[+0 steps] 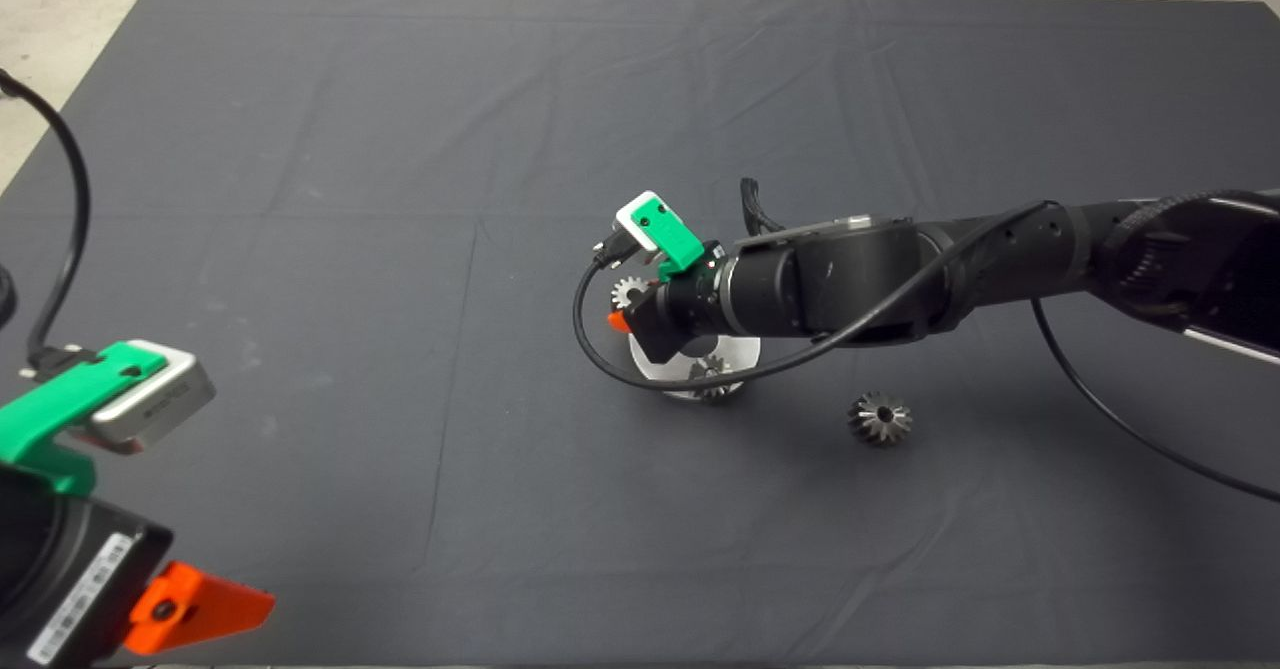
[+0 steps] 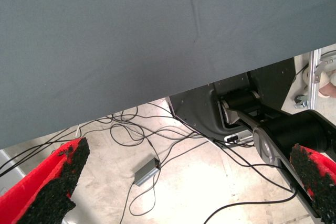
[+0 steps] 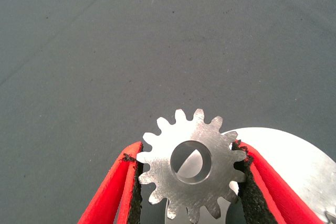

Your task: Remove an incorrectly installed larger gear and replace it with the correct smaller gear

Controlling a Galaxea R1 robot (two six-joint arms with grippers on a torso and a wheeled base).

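While the left gripper (image 1: 170, 599) is parked at the lower left edge of the head view, its two red fingers (image 2: 50, 187) are seen spread wide apart with nothing between them, above a floor strewn with cables (image 2: 157, 145) beyond the dark mat (image 2: 131, 40). Nearer the middle of the mat, the larger gear (image 1: 880, 418) is found lying alone on the cloth, well apart from either gripper. Just beyond it, a round silver plate (image 1: 740, 354) is noted, carrying a small gear (image 1: 712, 377) on its near side. Over the plate's far edge, the right gripper (image 3: 189, 169) is positioned, the arm reaching in from the right. Its black pads (image 3: 242, 171) are pressed against opposite teeth of the smaller gear (image 3: 191, 163), which is held flat between them above the plate's rim, its centre hole showing a flat-sided shape beneath.
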